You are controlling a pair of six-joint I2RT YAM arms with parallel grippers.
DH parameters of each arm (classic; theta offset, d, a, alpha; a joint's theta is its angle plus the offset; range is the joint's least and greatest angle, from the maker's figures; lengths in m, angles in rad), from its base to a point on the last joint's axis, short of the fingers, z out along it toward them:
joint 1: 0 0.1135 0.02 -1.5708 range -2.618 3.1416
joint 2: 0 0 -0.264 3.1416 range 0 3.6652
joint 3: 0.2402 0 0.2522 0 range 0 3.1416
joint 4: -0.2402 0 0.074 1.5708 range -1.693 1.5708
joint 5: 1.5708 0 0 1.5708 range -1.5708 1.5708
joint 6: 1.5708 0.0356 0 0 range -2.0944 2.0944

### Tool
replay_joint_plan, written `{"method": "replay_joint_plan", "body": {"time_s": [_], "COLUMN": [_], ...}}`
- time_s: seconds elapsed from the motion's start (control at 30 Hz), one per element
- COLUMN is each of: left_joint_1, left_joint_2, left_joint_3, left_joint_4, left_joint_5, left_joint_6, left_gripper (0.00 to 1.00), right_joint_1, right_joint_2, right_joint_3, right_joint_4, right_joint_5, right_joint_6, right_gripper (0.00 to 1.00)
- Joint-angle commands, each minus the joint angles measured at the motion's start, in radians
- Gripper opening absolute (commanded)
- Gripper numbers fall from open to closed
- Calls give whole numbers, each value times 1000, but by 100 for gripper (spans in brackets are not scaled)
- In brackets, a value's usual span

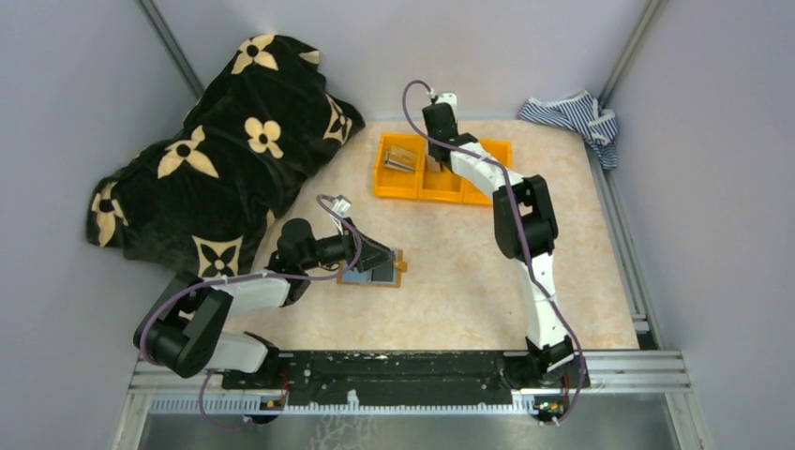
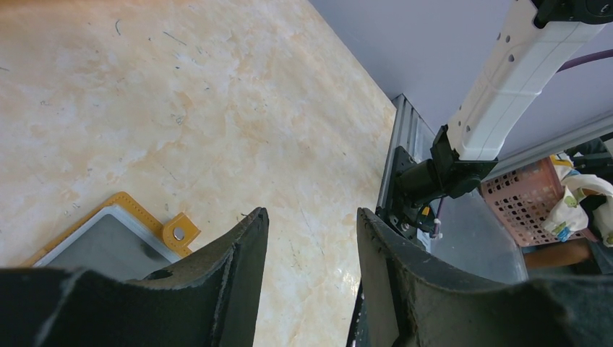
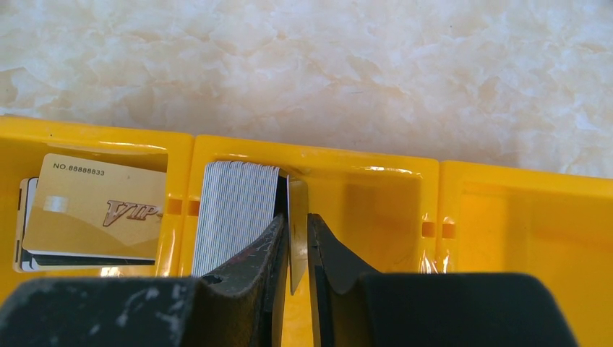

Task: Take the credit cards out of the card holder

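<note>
Your card holder (image 2: 101,242) lies opened flat on the table (image 2: 181,108), grey inside up, snap tab (image 2: 181,232) out to one side. The left gripper (image 2: 311,217) hangs right at it, jaws well apart, holding nothing. Your right gripper (image 3: 296,225) is down in the orange bin's (image 3: 311,157) middle compartment, jaws nearly together with a thin card (image 3: 297,206) between them, though you can't tell whether it's pinched.

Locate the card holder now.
Top view: the card holder lies open on the table, left of centre, beneath the left gripper, nearer the arms than the orange bin.
</note>
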Motion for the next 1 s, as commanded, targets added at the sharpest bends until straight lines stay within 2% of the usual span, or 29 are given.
{"method": "replay_joint_plan", "body": {"time_s": [0.0, 0.67, 0.77, 0.87, 0.97], "left_joint_1": [-6, -7, -7, -7, -6], "left_joint_2": [8, 21, 21, 18, 5], "left_joint_3": [-7, -12, -12, -12, 11], "left_joint_4": [47, 75, 78, 55, -82], "left_joint_5": [22, 30, 26, -5, -115], "left_joint_6": [0, -10, -10, -11, -14], "left_gripper": [54, 54, 54, 54, 58], "right_joint_1": [24, 41, 41, 41, 42], "right_joint_2": [-85, -168, -245, -373, -539], "right_joint_3": [19, 13, -70, -234, -430], "right_joint_4": [37, 36, 79, 167, 242], "right_joint_5": [-20, -9, 3, 4, 18], "right_joint_6": [-7, -25, -27, -32, -1], "right_gripper": [17, 17, 17, 16, 18]}}
